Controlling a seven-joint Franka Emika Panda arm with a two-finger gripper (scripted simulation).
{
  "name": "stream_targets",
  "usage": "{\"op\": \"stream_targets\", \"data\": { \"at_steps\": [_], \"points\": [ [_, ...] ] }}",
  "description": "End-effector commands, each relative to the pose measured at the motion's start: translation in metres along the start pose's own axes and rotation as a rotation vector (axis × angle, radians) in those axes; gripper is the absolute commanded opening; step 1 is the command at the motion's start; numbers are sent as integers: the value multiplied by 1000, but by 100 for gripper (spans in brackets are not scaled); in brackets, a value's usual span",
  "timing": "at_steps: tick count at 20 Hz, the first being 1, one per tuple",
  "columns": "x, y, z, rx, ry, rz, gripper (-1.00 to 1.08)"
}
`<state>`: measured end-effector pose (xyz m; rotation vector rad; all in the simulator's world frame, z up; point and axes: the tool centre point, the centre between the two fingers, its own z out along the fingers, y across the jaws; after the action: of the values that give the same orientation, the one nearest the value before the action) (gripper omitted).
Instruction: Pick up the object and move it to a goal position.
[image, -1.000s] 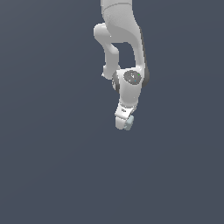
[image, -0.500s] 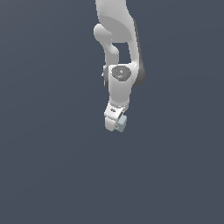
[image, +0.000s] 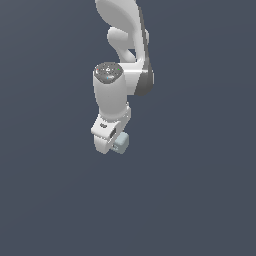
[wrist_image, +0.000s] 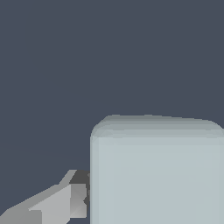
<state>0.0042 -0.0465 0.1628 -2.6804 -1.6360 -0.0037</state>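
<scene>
The object (image: 121, 142) is a small pale blue-grey cube, held at the tip of my white gripper (image: 114, 145) in the middle of the exterior view. The gripper is shut on it, and the arm hangs down from the top of that view. In the wrist view the object (wrist_image: 157, 170) fills the lower right of the picture as a large pale block. One grey finger (wrist_image: 65, 201) presses against its side; the other finger is out of the picture.
Only a flat dark blue-grey ground (image: 200, 200) lies around the arm. The arm's white links (image: 122, 50) reach up out of the exterior view.
The gripper with the cube has swung toward the exterior view's left and slightly lower, and the wrist has turned with it.
</scene>
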Motion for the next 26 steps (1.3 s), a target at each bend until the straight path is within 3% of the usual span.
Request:
{"op": "stream_targets", "data": {
  "at_steps": [1,13,26],
  "points": [
    [-12,20,-15,1,0,-1,-100],
    [-51,91,-67,0,-2,0,-100],
    [-63,117,-85,0,-3,0,-100]
  ]
}}
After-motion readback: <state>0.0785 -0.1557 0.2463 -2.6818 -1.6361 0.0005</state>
